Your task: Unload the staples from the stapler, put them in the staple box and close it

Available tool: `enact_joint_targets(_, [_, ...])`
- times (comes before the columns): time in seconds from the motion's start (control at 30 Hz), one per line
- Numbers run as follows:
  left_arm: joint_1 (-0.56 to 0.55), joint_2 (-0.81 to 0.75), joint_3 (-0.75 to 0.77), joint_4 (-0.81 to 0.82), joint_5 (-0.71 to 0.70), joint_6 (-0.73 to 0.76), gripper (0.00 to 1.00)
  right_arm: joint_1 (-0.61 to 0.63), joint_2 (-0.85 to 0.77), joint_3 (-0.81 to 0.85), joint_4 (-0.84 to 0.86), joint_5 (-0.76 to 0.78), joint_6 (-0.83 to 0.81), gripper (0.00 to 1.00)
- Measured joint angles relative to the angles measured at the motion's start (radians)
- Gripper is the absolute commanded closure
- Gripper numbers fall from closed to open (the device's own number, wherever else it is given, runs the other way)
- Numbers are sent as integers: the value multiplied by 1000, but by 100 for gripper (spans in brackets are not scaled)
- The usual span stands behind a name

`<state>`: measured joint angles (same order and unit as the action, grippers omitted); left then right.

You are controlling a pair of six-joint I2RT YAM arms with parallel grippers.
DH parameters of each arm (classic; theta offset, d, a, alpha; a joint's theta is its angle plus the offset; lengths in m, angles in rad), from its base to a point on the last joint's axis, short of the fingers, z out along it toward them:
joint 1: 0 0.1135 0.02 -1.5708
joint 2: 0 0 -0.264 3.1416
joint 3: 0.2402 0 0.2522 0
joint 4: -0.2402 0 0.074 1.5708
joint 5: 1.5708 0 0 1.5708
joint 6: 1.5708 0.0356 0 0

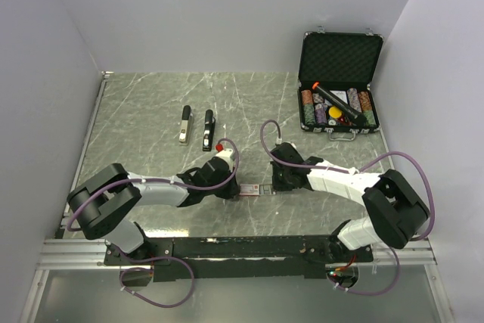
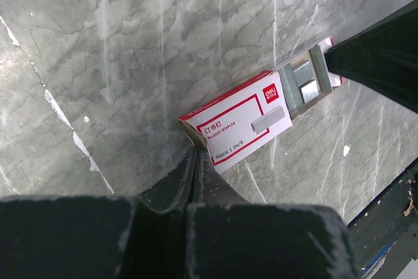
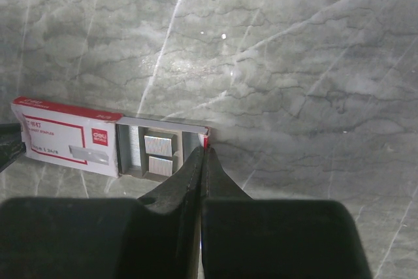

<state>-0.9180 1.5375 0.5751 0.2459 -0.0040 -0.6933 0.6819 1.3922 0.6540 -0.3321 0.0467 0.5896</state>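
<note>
The stapler [image 1: 185,125] lies far off on the marble table [image 1: 151,111], slim and black with a silvery lower end. A second slim black piece [image 1: 208,129] lies right beside it. A red-and-white box [image 2: 241,121] sits between my grippers with its grey tray [image 3: 134,151] slid out. Two short silvery staples strips [image 3: 160,154] lie in the tray. My left gripper [image 2: 194,150] is shut on the box's near end corner. My right gripper [image 3: 207,149] is shut on the tray's red end flap. I cannot see whether the stapler holds any staples.
An open black case [image 1: 339,58] with poker chips stands at the back right, and a black tube with an orange tip [image 1: 330,97] lies across it. A small red cap [image 1: 219,147] sits on my left wrist. White walls close in the table.
</note>
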Motion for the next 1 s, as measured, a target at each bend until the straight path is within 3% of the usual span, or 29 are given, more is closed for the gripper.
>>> enact_joint_targets(1.0, [-42,18,21,-5,-1,-3,99,120,90,83,-10,6,80,100])
